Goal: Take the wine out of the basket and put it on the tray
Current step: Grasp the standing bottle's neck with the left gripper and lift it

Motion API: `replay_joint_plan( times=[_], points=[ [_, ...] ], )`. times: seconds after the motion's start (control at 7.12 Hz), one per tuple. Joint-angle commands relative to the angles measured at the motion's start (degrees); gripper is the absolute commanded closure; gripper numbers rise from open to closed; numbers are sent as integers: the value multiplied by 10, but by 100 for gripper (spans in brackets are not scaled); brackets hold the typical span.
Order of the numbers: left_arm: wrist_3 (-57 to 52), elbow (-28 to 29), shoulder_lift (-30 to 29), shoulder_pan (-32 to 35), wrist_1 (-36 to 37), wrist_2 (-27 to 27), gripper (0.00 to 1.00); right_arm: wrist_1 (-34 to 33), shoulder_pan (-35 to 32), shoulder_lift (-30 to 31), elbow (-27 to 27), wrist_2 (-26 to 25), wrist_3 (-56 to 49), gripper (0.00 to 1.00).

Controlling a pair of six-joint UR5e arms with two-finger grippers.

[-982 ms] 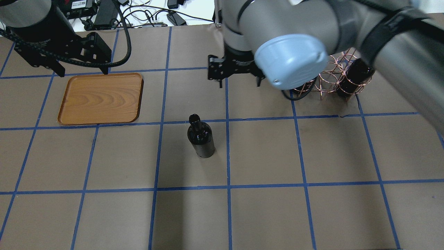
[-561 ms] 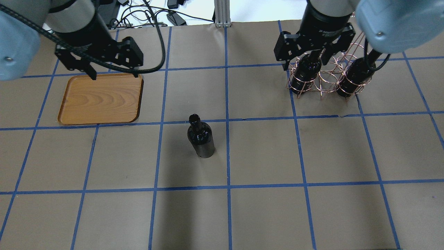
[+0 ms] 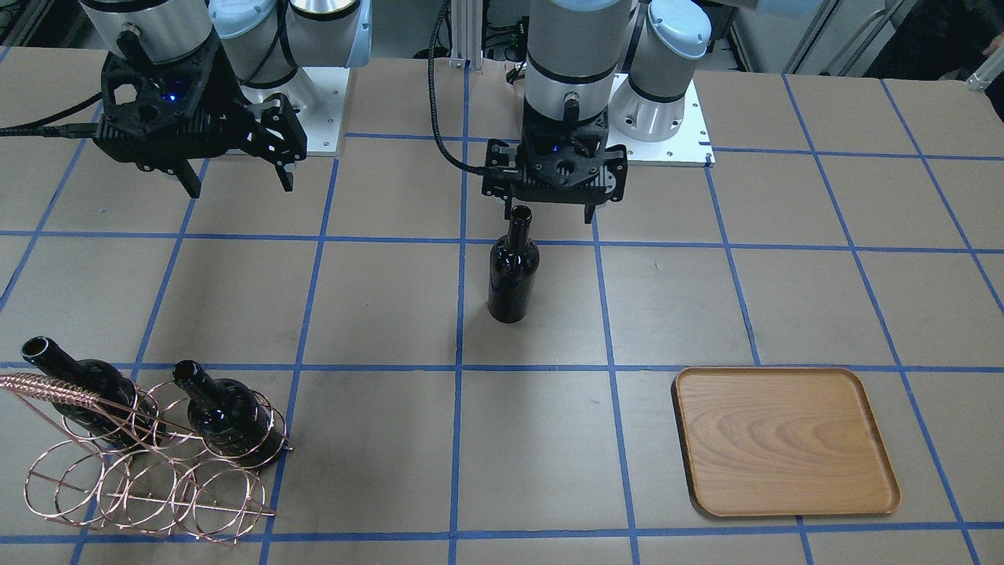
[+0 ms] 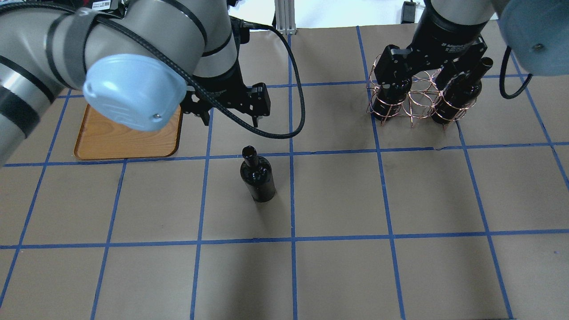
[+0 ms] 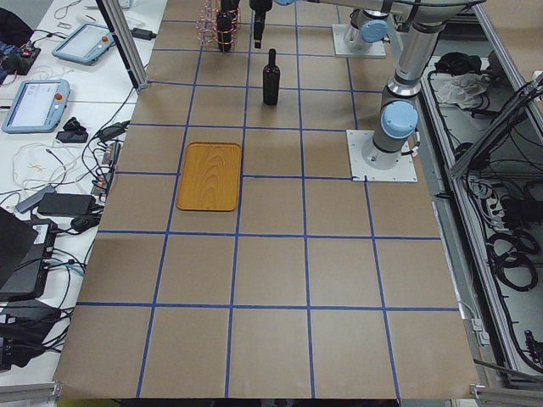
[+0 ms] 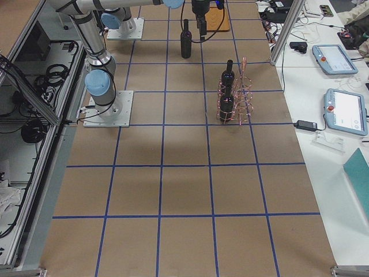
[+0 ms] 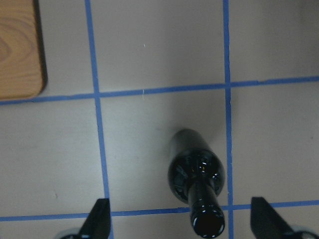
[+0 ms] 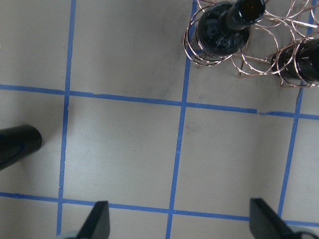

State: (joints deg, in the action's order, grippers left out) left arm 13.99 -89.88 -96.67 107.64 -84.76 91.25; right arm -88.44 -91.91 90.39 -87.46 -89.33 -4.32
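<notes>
One wine bottle (image 3: 512,271) stands upright on the table's middle (image 4: 258,175). My left gripper (image 3: 547,218) is open and empty, above the bottle's neck and slightly to the robot's side of it; the left wrist view shows the bottle (image 7: 198,179) between the fingertips (image 7: 98,219). Two more bottles (image 3: 227,420) (image 3: 78,388) lie in the copper wire basket (image 3: 133,471). My right gripper (image 3: 238,187) is open and empty, high on the robot's side of the basket (image 8: 249,55). The wooden tray (image 3: 784,439) holds nothing; my left arm partly hides it in the overhead view (image 4: 115,140).
The table is brown paper with a grid of blue tape lines (image 4: 292,200). The robot's base plates (image 3: 667,118) are at the table's back edge. Tablets and cables (image 5: 38,102) lie on a side desk beyond the tray.
My left arm has swung from the tray's far edge over to the standing bottle. My right arm has moved from the table's middle to the basket's side. The bottle has not moved.
</notes>
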Motion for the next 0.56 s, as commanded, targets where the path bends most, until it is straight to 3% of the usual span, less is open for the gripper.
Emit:
replay_joint_plan(
  times=[0.0,0.14,0.42],
  points=[
    [-3,-58,-13,8,37,-35,0,3,1,-3,-5,3,6,0],
    [-3,-61,-20,8,40,-36,0,6,3,1,-3,-3,1,0],
    [-6,-61,-20,9,37,-30,51,8,5,1,-4,-1,-2,0]
  ],
)
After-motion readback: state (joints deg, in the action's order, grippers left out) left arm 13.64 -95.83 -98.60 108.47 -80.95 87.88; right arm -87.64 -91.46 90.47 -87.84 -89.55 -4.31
